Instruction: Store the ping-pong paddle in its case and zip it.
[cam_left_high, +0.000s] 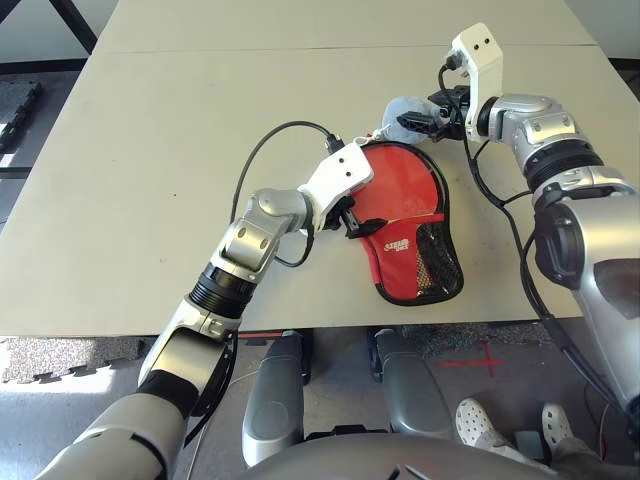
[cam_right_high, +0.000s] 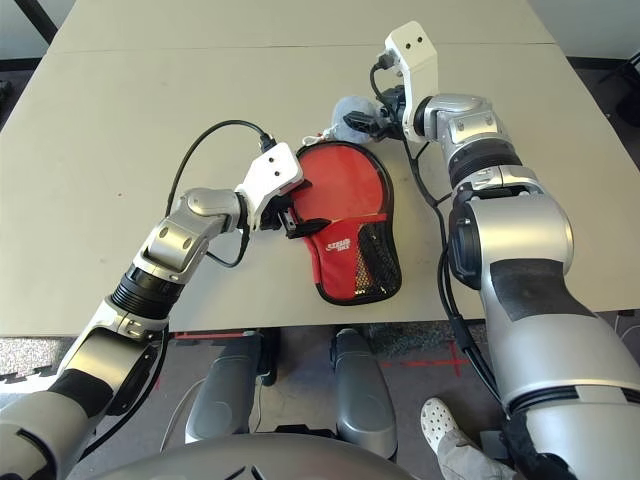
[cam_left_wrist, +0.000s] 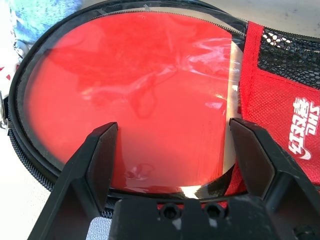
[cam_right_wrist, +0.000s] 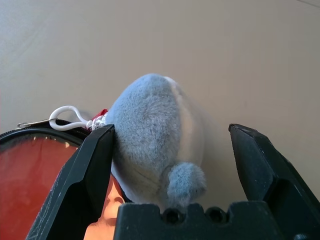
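Observation:
The red case (cam_left_high: 412, 250), edged in black with a mesh pocket and a white logo, lies flat near the table's front edge. Inside its round part lies the ping-pong paddle (cam_left_wrist: 140, 90), glossy red face up, ringed by the unzipped zip; the handle is hidden. My left gripper (cam_left_high: 350, 218) is open at the case's left rim, its fingers (cam_left_wrist: 95, 160) low over the paddle face. My right gripper (cam_left_high: 425, 118) is open at the case's far end, a finger on each side of a grey plush pouch (cam_right_wrist: 150, 130) without squeezing it.
A white cord loop (cam_right_wrist: 65, 117) lies between the plush pouch and the case's rim. The beige table (cam_left_high: 150, 150) stretches wide to the left and behind. A black cable (cam_left_high: 260, 160) arcs over the table from my left wrist. A person's shoes (cam_left_high: 480, 425) show on the floor.

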